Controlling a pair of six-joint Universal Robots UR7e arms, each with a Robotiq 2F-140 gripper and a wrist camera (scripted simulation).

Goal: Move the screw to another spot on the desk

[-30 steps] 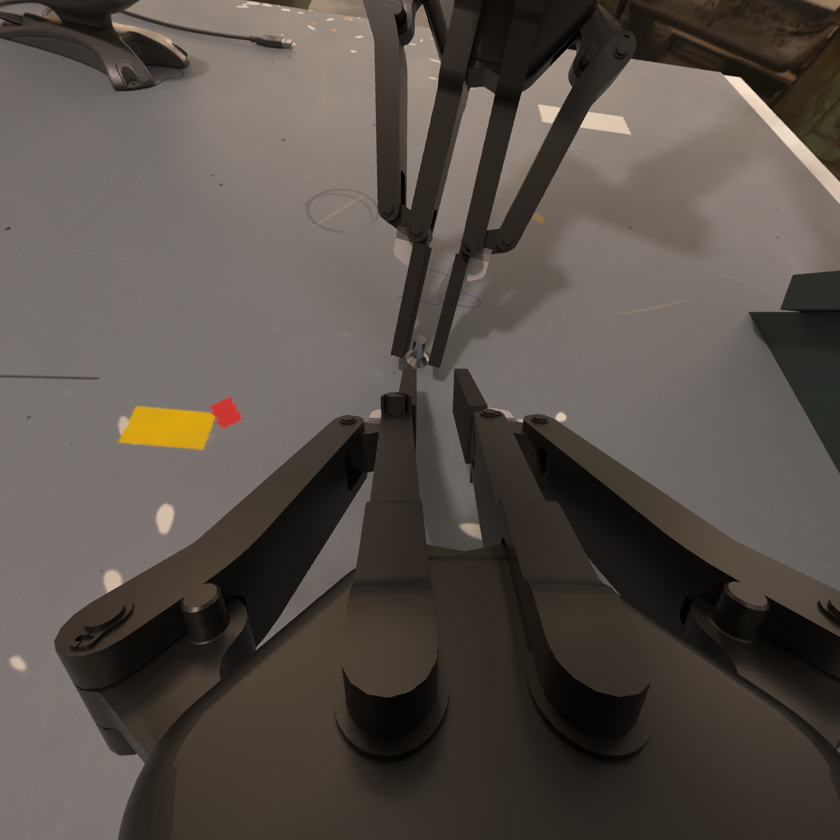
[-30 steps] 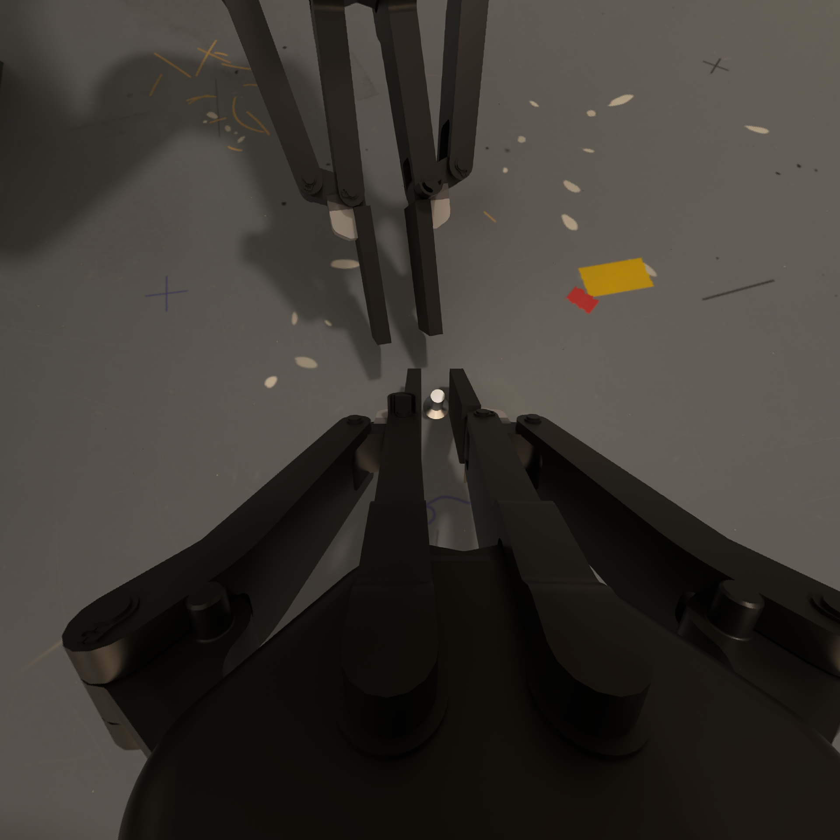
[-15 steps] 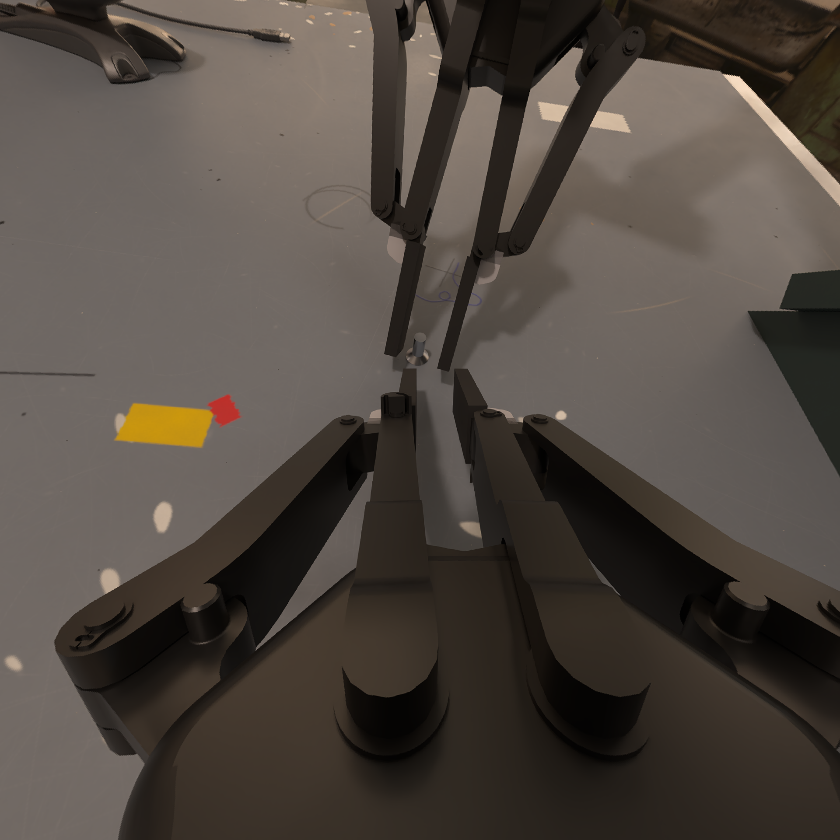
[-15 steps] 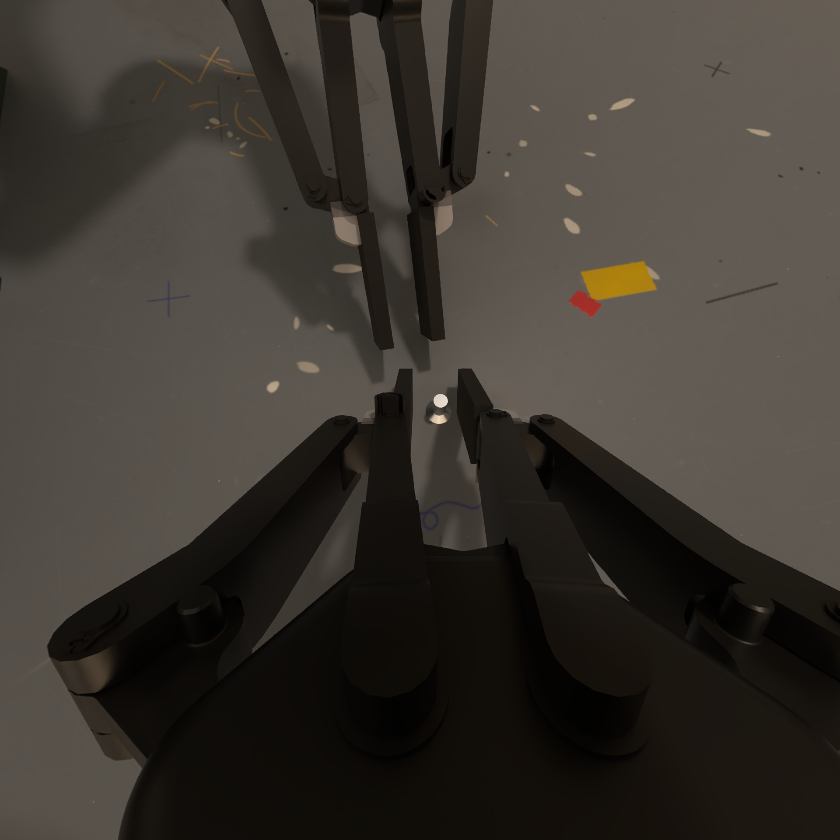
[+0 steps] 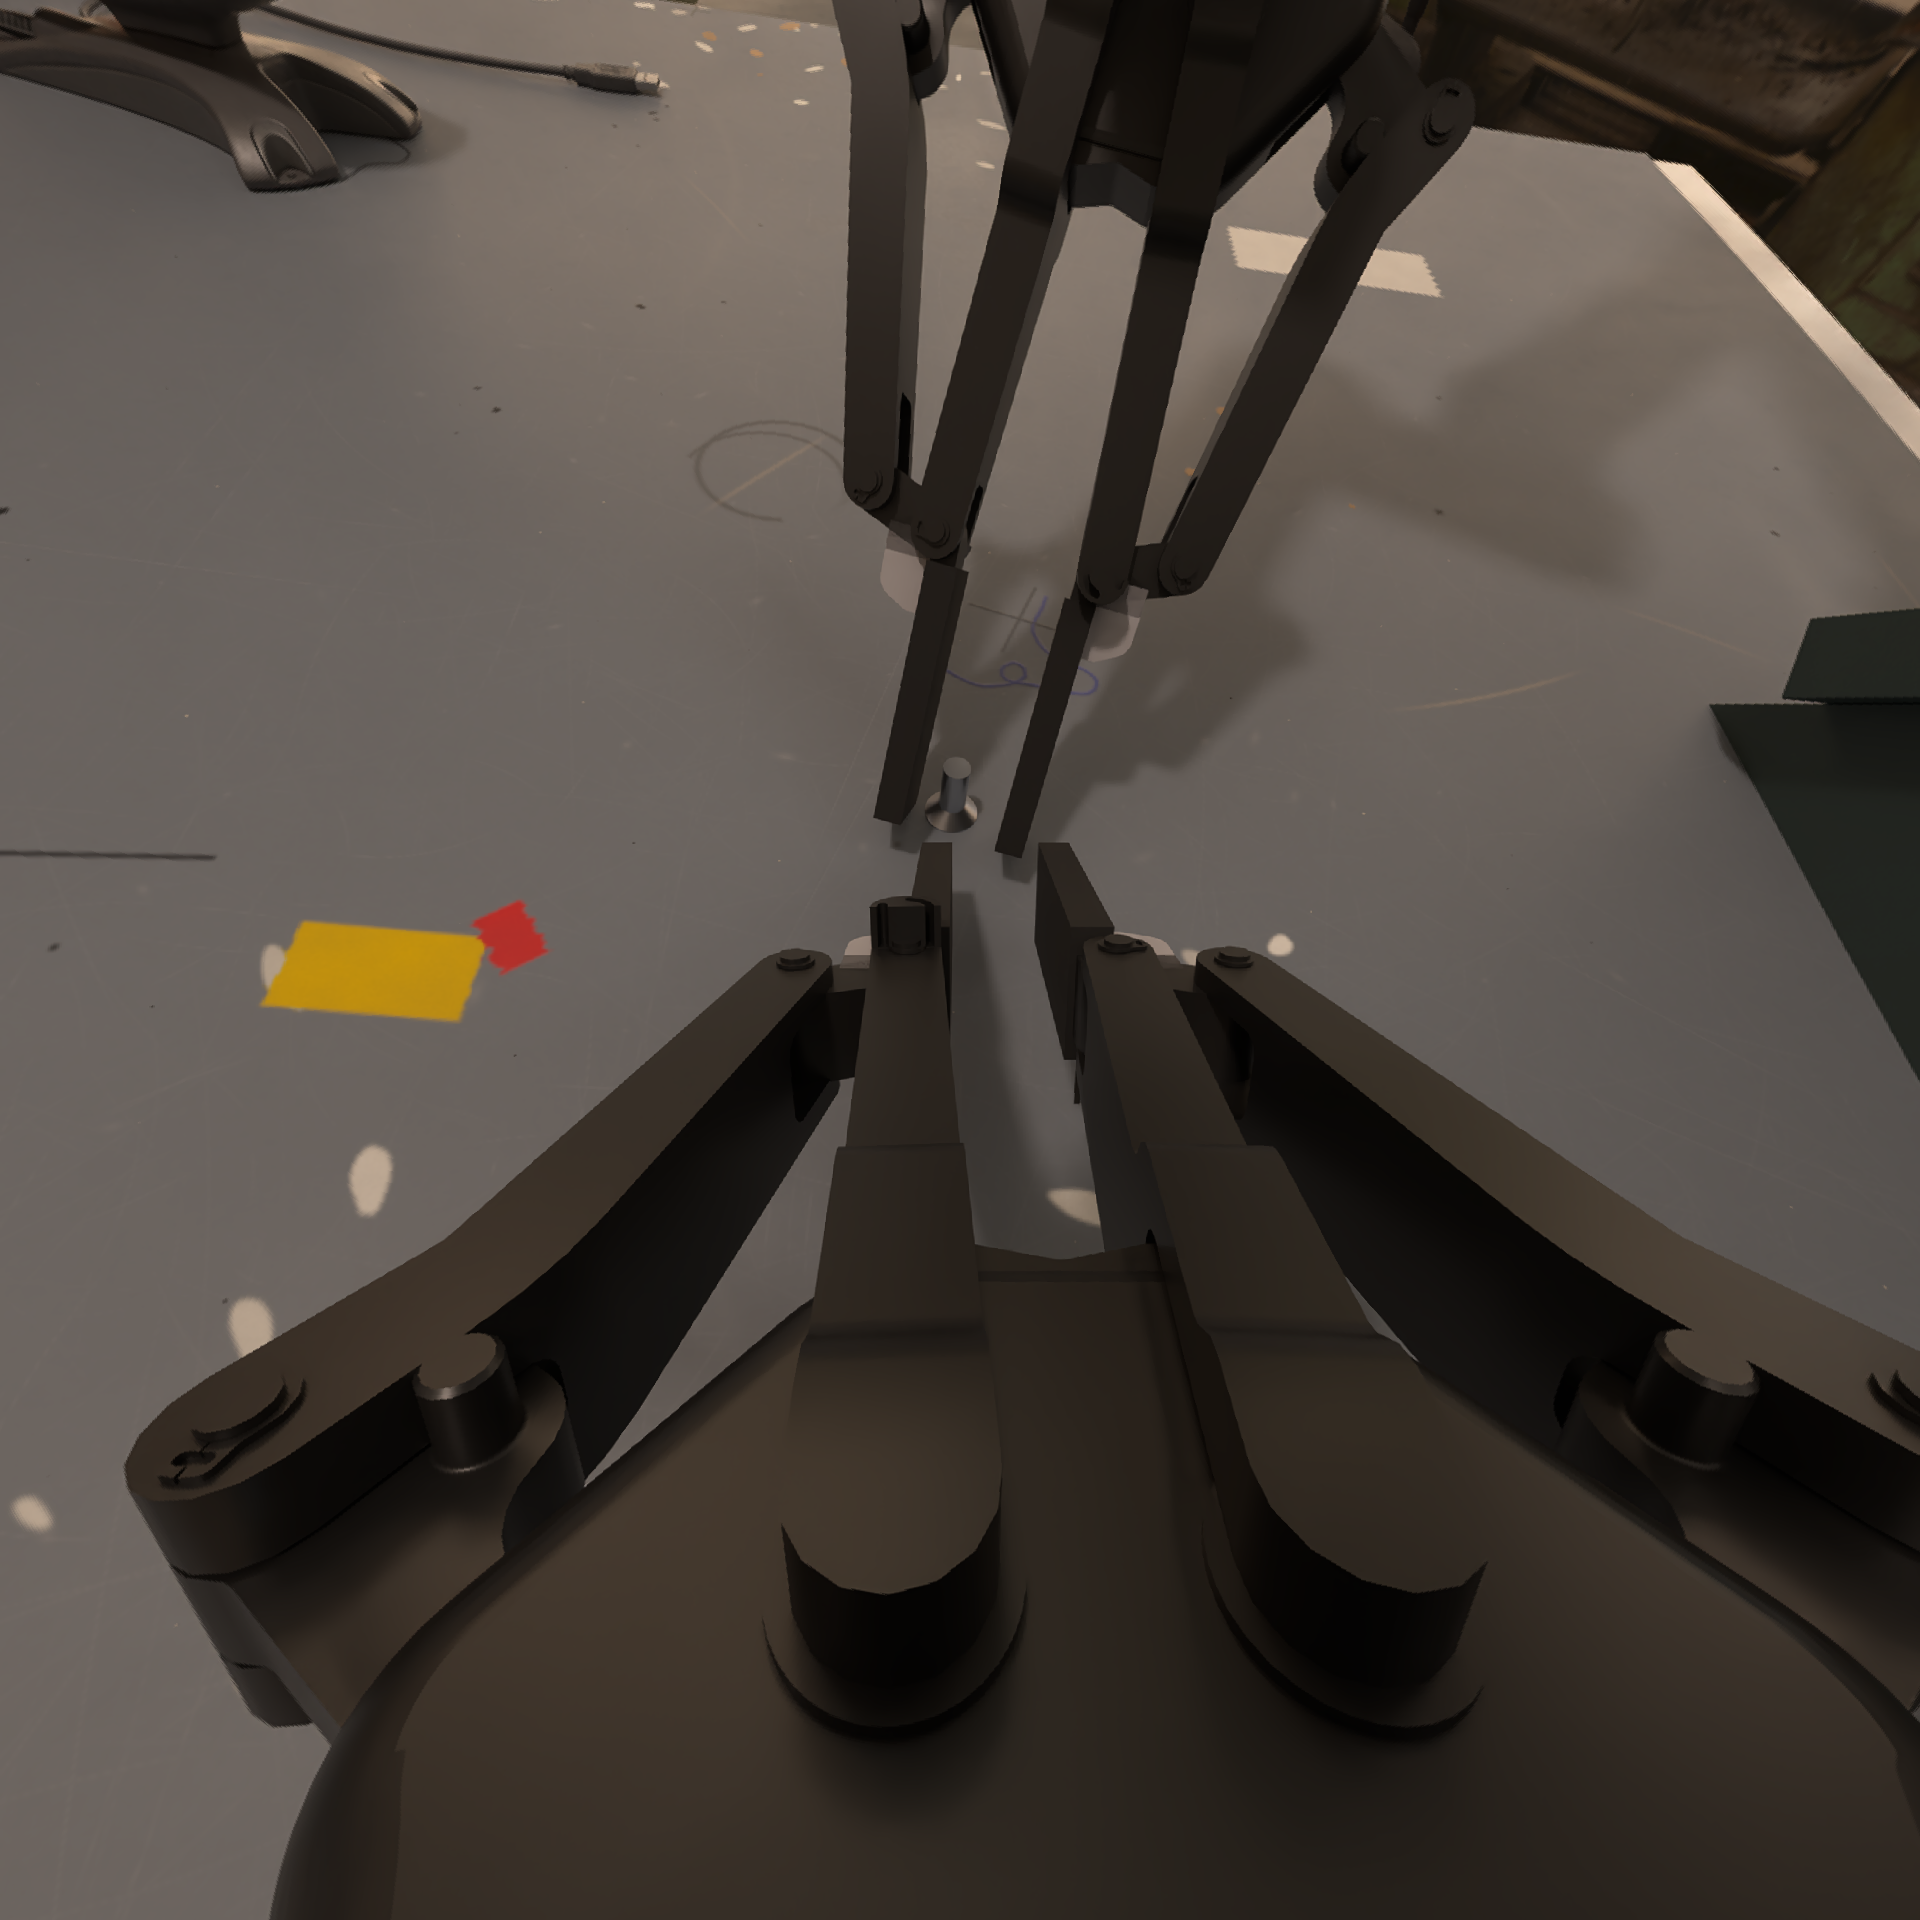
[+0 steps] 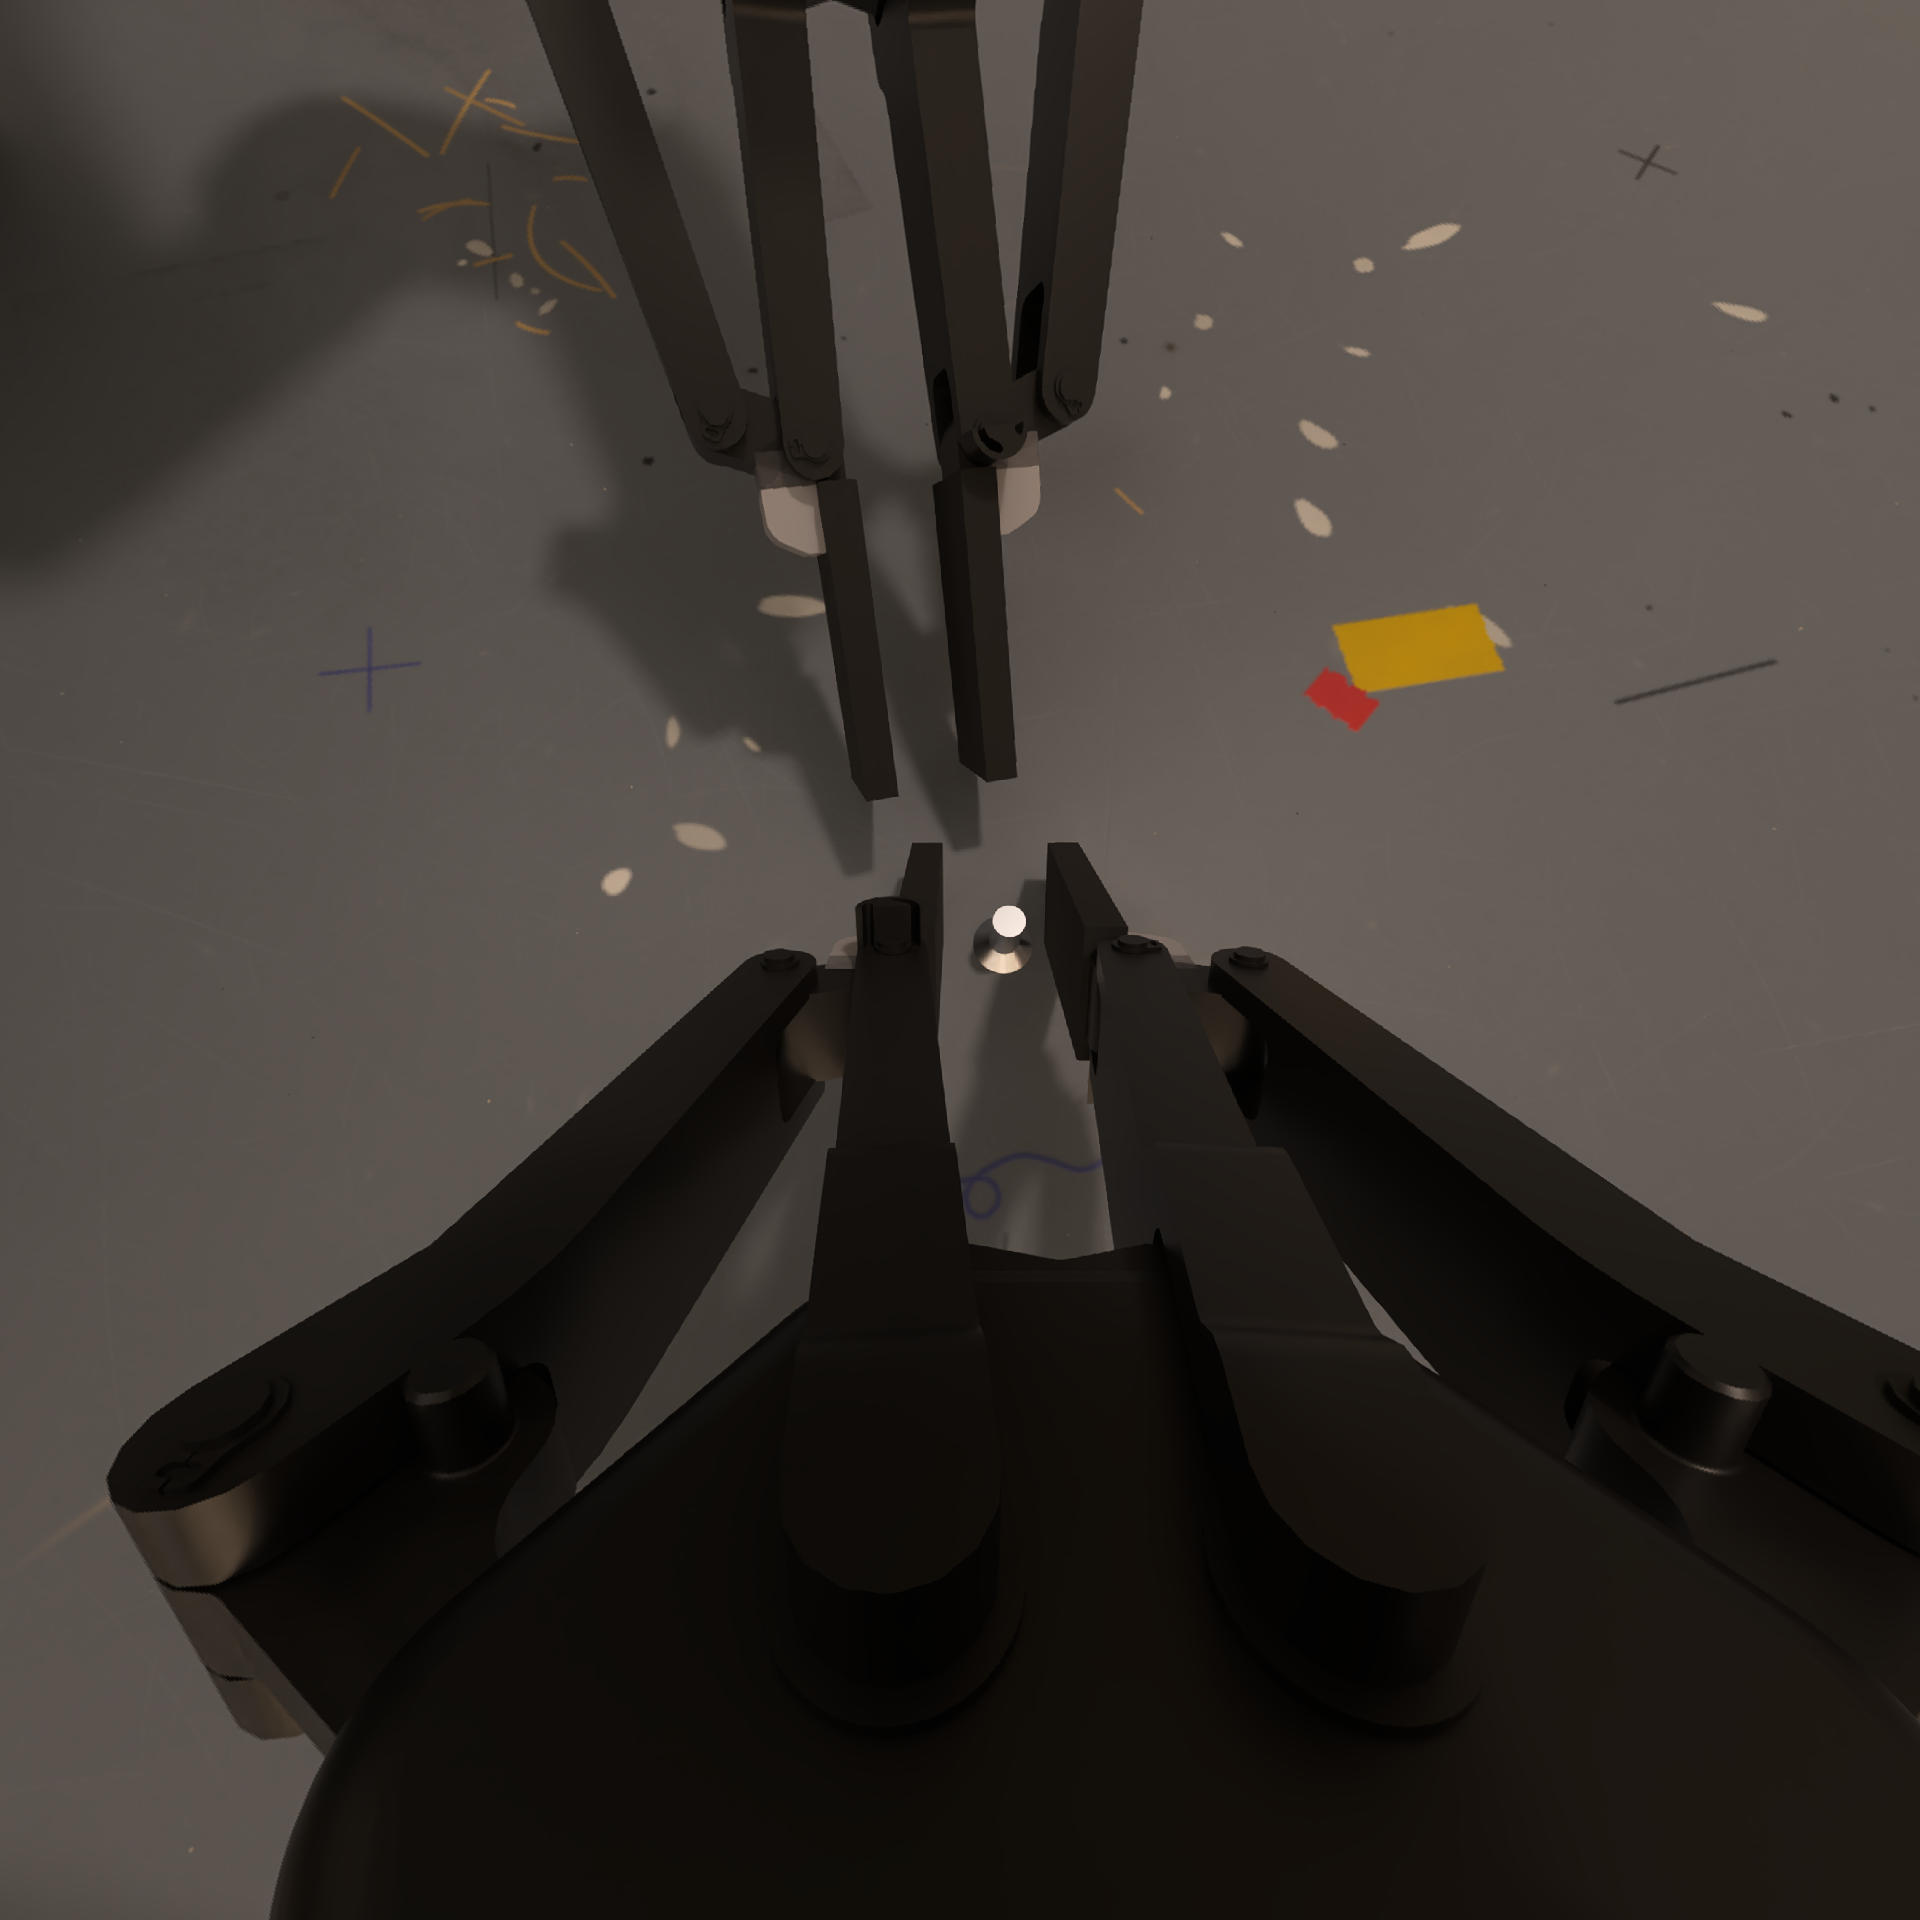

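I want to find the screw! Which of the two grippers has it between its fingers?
The right gripper: the screw stands on its head between its parted fingers, untouched. The left gripper hangs just past it with nothing between its fingers.

No readable text, brand or number anywhere. Desk (image 5: 520, 623) carries only marks: pen crosses (image 6: 370, 668), blue scribble (image 5: 1023, 675), pencilled circle (image 5: 769, 468), short dark line (image 6: 1694, 681). Yellow tape (image 5: 374, 971), red tape (image 5: 511, 935), white tape (image 5: 1262, 249) all blank.

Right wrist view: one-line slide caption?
Right gripper open astride the upright screw on the desk; left gripper hovers opposite.
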